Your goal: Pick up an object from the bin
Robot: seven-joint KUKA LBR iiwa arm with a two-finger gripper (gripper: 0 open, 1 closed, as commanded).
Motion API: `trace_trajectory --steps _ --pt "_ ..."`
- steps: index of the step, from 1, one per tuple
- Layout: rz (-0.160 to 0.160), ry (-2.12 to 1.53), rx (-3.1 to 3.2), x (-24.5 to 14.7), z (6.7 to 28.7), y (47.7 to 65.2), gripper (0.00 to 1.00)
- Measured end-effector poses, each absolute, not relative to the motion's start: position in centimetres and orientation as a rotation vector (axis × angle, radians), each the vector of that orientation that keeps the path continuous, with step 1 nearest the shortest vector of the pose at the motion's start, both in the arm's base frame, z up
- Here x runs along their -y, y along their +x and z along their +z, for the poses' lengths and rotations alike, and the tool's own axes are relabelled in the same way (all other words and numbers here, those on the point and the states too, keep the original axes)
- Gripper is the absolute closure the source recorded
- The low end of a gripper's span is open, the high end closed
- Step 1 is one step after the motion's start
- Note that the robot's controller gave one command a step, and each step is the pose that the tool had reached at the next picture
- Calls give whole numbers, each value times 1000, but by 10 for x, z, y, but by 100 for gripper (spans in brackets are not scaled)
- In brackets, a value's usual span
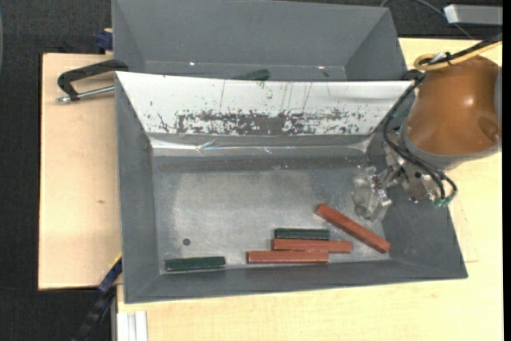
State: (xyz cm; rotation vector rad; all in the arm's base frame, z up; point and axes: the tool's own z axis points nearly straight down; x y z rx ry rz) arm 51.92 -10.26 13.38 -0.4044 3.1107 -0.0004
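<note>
The red stick nearest the gripper lies flat on the floor of the bin, near the right side. Its long way runs slanted, from upper left down to lower right. The gripper hangs up and to the right of it, probably because this stick is closest. Nobody can tell if the gripper is spread or squeezed. A green stick lies just left.
</note>
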Motion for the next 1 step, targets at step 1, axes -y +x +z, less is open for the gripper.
trace_trajectory --steps 1 --pt "0 -404 -3111 103 134 519 0"
